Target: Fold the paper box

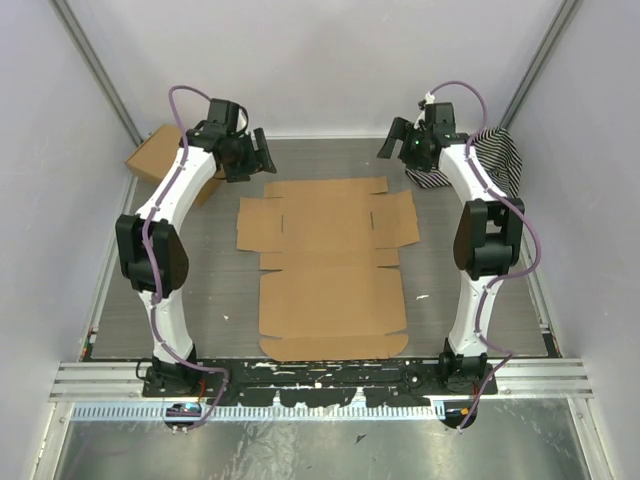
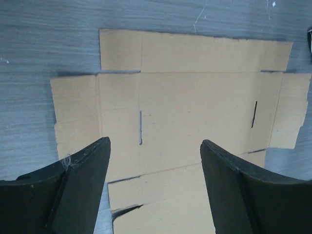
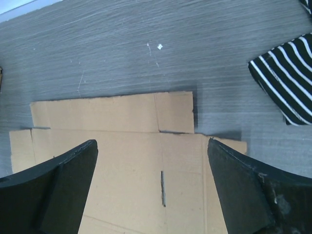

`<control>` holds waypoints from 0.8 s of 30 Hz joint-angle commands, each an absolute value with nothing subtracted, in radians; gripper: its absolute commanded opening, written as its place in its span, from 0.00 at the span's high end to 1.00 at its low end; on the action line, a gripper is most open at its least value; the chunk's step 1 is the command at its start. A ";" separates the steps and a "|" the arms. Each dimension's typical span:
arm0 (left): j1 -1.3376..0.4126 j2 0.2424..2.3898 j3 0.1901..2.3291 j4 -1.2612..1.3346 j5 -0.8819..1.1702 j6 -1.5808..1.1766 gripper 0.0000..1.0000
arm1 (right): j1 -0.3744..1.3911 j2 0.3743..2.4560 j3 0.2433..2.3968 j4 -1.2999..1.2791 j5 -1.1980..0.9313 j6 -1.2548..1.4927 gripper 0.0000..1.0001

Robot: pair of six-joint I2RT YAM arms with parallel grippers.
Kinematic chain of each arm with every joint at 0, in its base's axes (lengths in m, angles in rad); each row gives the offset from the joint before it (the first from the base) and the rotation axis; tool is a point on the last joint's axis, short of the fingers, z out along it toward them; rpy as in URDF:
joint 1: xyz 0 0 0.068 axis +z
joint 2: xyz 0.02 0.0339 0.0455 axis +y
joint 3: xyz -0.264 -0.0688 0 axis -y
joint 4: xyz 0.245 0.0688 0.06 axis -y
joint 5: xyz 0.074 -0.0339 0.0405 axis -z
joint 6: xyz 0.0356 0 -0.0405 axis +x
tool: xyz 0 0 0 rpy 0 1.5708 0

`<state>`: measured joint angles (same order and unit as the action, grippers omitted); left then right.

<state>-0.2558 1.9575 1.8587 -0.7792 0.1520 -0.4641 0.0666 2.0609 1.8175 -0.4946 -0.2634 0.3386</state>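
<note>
Grey wood-grain tabletop point(image 1: 200, 290) fills centre; fine scratches, small white fleck point(image 1: 423, 297) toward 4 o'clock. Plain pale walls close three sides: back wall point(image 1: 320, 60) at 12 o'clock, left wall point(image 1: 45, 200) at 9, right wall point(image 1: 605, 200) at 3. Slanted metal frame posts at 11 point(image 1: 100, 75) and 1 o'clock point(image 1: 541, 60). Aluminium rail point(image 1: 100, 375) along 6 o'clock edge, perforated strip point(image 1: 120, 411) just below, dull sheet-metal surface point(image 1: 300, 450) beyond. Light even, diffuse; shadows soft.

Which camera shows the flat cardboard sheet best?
Top external: the whole paper box lies flat, all flaps visible. Left wrist shows only one end, with two slits; right wrist shows less, with one slit.
</note>
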 commanded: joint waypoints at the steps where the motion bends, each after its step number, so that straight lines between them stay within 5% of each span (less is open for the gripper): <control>1: -0.243 2.022 1.945 -0.814 0.166 -0.447 0.19 | 0.058 2.112 1.890 -0.460 -0.287 0.324 0.00; 24: -0.243 1.953 1.765 -0.808 0.167 -0.456 0.21 | 0.055 2.329 1.963 -0.466 -0.315 0.324 0.17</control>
<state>-0.2466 2.0071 1.7943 -0.8143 0.1638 -0.4644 0.0566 2.3199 1.9114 -0.5011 -0.2710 0.3347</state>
